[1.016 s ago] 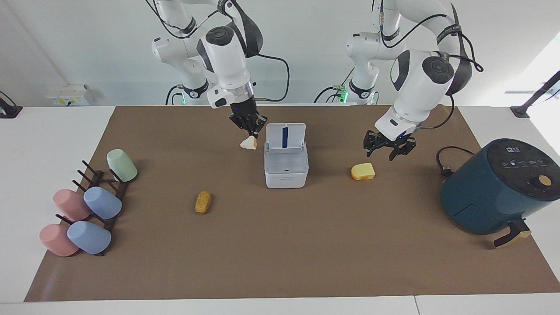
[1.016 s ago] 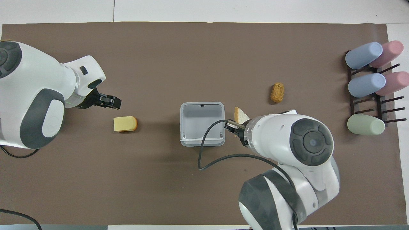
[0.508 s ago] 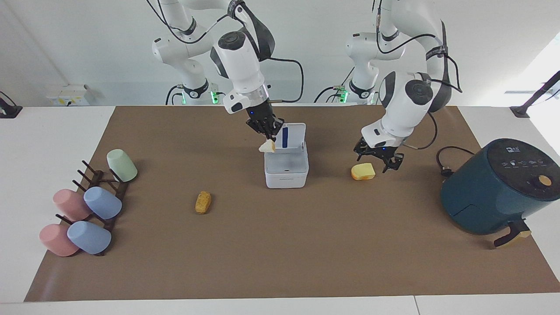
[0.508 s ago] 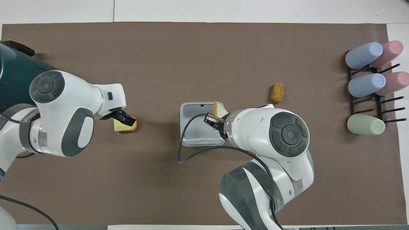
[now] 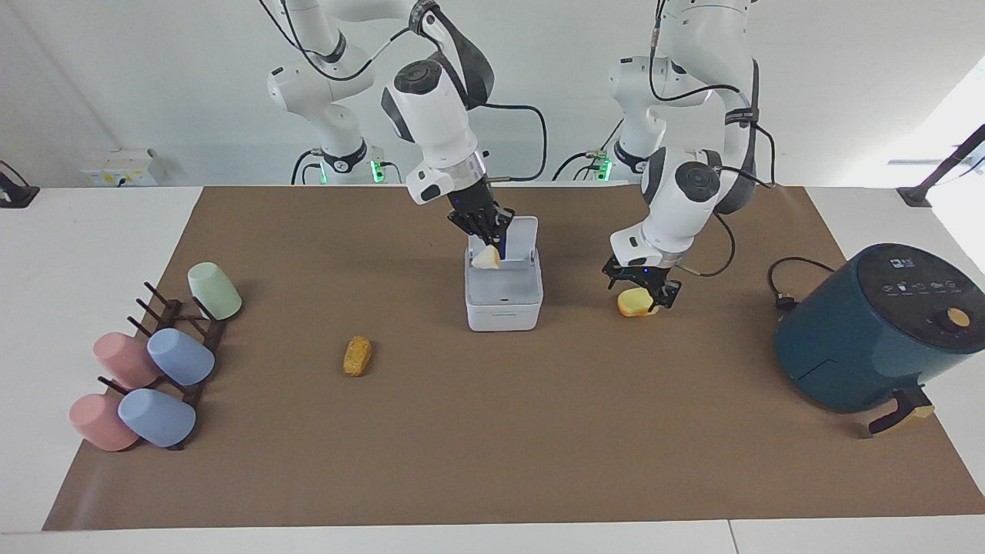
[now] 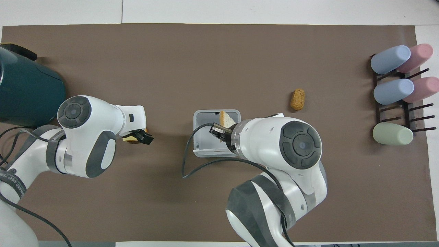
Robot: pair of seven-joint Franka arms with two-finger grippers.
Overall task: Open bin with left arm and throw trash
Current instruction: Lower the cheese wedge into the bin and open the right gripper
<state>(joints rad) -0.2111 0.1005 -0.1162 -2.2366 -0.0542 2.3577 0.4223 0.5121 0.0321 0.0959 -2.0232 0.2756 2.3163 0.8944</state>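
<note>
The white bin stands mid-table with its lid raised on the side nearer the robots. My right gripper hangs over the bin's open box, shut on the pale bread wedge. My left gripper is low at the yellow cheese chunk, open, with a finger on either side of it. From overhead only a sliver of that chunk shows under the wrist. The brown nugget lies on the mat toward the right arm's end.
A teal air fryer with its cord sits at the left arm's end. A dark rack with several pastel cups stands at the right arm's end. A brown mat covers the table.
My right gripper has carried the bread wedge from beside the bin to over its open box. My left gripper has come down onto the cheese chunk with its fingers spread.
</note>
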